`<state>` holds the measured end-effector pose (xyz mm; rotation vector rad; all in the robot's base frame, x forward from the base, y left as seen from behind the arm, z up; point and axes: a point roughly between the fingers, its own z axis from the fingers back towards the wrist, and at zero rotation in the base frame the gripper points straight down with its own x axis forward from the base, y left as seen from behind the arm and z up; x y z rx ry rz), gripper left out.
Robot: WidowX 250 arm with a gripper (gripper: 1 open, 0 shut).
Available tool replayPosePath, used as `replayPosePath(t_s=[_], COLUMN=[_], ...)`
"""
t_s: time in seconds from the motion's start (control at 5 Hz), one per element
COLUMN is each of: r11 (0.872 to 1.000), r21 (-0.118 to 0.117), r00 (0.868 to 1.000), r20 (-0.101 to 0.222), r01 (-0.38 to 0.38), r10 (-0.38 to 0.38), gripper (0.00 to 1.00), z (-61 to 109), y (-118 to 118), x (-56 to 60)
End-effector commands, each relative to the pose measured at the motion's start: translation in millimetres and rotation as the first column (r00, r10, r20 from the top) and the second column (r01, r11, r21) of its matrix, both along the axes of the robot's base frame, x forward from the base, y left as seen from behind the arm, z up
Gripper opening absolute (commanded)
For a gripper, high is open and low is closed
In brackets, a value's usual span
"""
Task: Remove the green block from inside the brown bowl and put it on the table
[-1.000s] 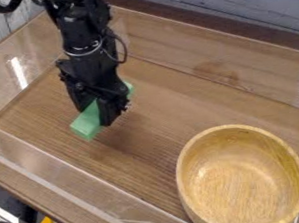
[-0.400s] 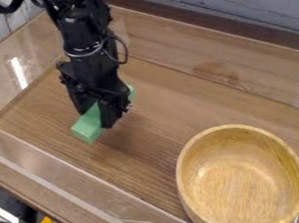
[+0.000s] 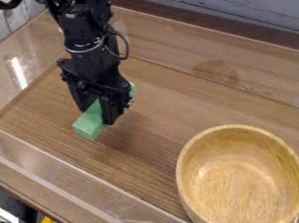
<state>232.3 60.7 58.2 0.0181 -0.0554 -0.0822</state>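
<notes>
So the block [image 3: 91, 121] was already out of the bowl [image 3: 241, 179] and well away from it, down low on the surface [image 3: 203, 83] toward the left side, with the hand [image 3: 102, 106] clamped shut around its middle. Couldn't really tell if the bottom edge was resting on the wood or just barely off it, but it looked tilted, not lying flat.

That tilt was what worried me. If the fingers let go with it leaning like that, I figured it could flop over or skid a bit, maybe toward the clear wall [image 3: 66, 183] in front. Also if the pads stuck to it, it might get dragged when the arm pulled up.

The arm itself stood pretty much vertical over the spot, hand pointing straight down. The bowl sat empty at the bottom right.
</notes>
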Motion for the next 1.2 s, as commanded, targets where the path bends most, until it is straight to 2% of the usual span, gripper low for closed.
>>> replayPosePath(t_s=[0.0, 1.0], r11=[1.000, 0.999], r21=[-0.004, -0.052], r00=[0.999, 1.000], r20=[0.036, 0.003], r01=[0.012, 0.016], r10=[-0.011, -0.016], gripper=[0.00, 0.00], z=[11.7, 19.8], y=[-8.7, -27.9], x=[9.8, 9.8])
